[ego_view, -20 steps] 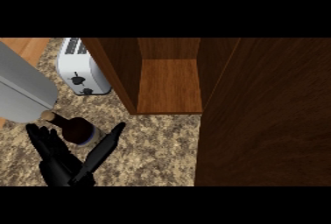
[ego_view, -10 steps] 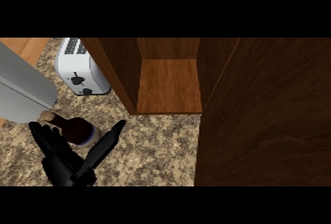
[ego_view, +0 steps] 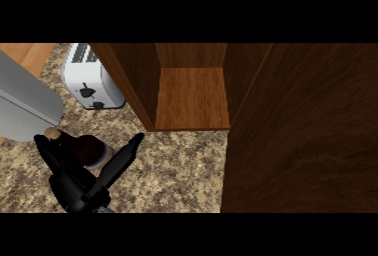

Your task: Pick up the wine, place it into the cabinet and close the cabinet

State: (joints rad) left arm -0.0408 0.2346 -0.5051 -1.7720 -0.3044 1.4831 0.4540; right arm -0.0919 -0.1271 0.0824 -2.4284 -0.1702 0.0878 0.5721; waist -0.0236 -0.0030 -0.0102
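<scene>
Speckled brown granite fills the counter (ego_view: 177, 165) in the head view, rough and mottled. Down at the near left a black hand (ego_view: 74, 180) sits around the wine (ego_view: 87, 149), a dark brown bottle with a pale cork tip and a light band round its body. Fingers (ego_view: 52, 152) run up the bottle's left side, the thumb (ego_view: 122, 157) reaches up its right, but the hand is still open, not closed on the bottle. Which of the robot's hands this is, I cannot tell. The bottle's long axis runs from near right to far left, cork end pointing far left toward a big smooth grey shape (ego_view: 22, 105). Whether the bottle touches the counter, I cannot tell. Far left stands a white toaster (ego_view: 92, 82), boxy with rounded corners. Centre: the cabinet (ego_view: 193, 97), warm wood grain, open, a flat shelf inside. Its dark wooden door (ego_view: 303, 130) fills the right side.
</scene>
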